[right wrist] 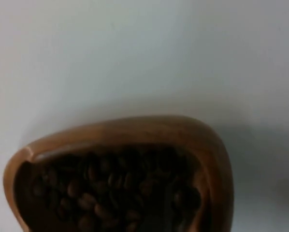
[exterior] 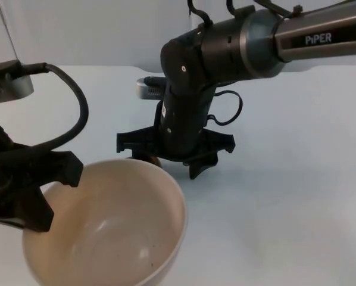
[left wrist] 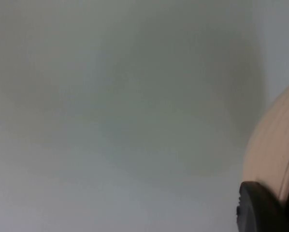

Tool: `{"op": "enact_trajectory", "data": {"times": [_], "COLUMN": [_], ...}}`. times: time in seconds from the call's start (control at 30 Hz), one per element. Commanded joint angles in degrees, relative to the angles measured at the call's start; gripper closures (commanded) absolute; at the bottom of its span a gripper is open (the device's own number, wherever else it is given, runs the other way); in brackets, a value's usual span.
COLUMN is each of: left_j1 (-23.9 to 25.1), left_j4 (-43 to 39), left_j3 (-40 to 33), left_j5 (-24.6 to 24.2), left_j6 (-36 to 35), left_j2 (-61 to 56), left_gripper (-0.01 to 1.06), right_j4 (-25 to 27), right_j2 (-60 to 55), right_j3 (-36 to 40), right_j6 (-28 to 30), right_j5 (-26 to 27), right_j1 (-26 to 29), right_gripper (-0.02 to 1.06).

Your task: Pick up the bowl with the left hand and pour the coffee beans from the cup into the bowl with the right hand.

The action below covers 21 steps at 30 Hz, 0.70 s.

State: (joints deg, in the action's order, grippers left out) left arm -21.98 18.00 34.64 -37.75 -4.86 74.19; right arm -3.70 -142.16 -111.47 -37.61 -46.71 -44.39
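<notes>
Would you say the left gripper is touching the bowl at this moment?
Touching. In the top view the left gripper clamps the bowl at its rim; the left wrist view shows a fingertip against its outer wall.

White worktop point(exterior: 297, 196), plain and matte, running back to a grey partition wall point(exterior: 94, 30). Soft shadows on the surface.
</notes>
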Motion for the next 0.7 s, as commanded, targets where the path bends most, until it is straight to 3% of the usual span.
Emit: {"op": "enact_trajectory", "data": {"times": [0.0, 0.1, 0.27, 0.67], "left_j1": [0.07, 0.07, 0.07, 0.07], "left_j4": [0.82, 0.82, 0.82, 0.82], "left_j3": [-0.10, -0.10, -0.10, -0.10], "left_j5": [0.76, 0.76, 0.76, 0.76], "left_j6": [0.07, 0.07, 0.07, 0.07], "left_j2": [-0.53, -0.53, -0.53, -0.53], "left_gripper": [1.05, 1.05, 1.05, 1.05], "right_j4": [0.84, 0.84, 0.84, 0.57], "right_j2": [-0.83, -0.95, -0.95, -0.84], "right_j3": [-0.27, -0.27, -0.27, -0.27], "right_j6": [0.59, 0.59, 0.76, 0.82], "right_j5": [0.28, 0.04, 0.48, 1.57], "right_j1": [0.02, 0.02, 0.02, 0.02], "right_gripper": [0.36, 0.42, 0.64, 0.92]}}
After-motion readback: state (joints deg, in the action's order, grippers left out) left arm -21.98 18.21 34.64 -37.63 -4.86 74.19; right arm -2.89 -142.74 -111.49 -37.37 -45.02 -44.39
